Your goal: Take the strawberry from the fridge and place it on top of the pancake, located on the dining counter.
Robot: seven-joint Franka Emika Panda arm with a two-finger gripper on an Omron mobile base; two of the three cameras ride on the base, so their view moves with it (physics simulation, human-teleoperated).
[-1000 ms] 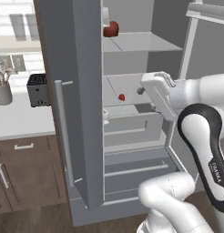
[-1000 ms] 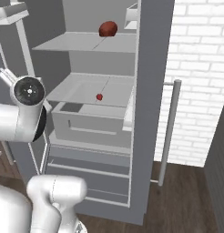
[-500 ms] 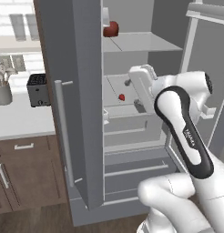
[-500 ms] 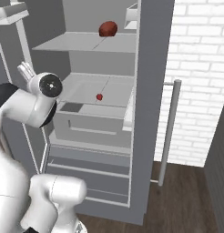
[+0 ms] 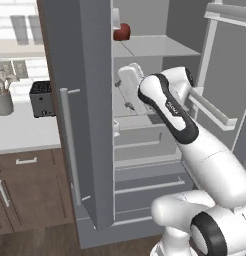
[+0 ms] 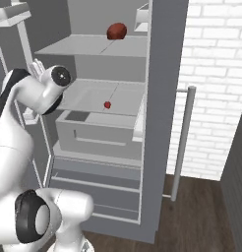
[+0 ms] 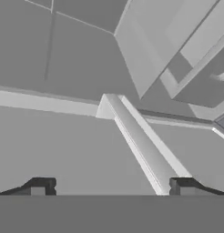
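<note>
I see the tall matte grey fridge [image 6: 162,123] with its doors swung wide; the left door's edge [image 5: 97,125] stands close beside my white arm [image 5: 205,155], so there's little room on that side and more toward the right door. The pale grey middle shelf [image 6: 123,96] has bare surface all round the tiny bright red strawberry [image 6: 107,105], which sits near the shelf's front lip above the drawer bin [image 6: 101,130]. A dark red rounded lump [image 6: 116,31] sits on the top shelf. My gripper [image 7: 111,186] has its fingertips spread wide, nothing between them. Versus the previous frame, the arm has swung further in front of the shelves; the berry hasn't moved.
</note>
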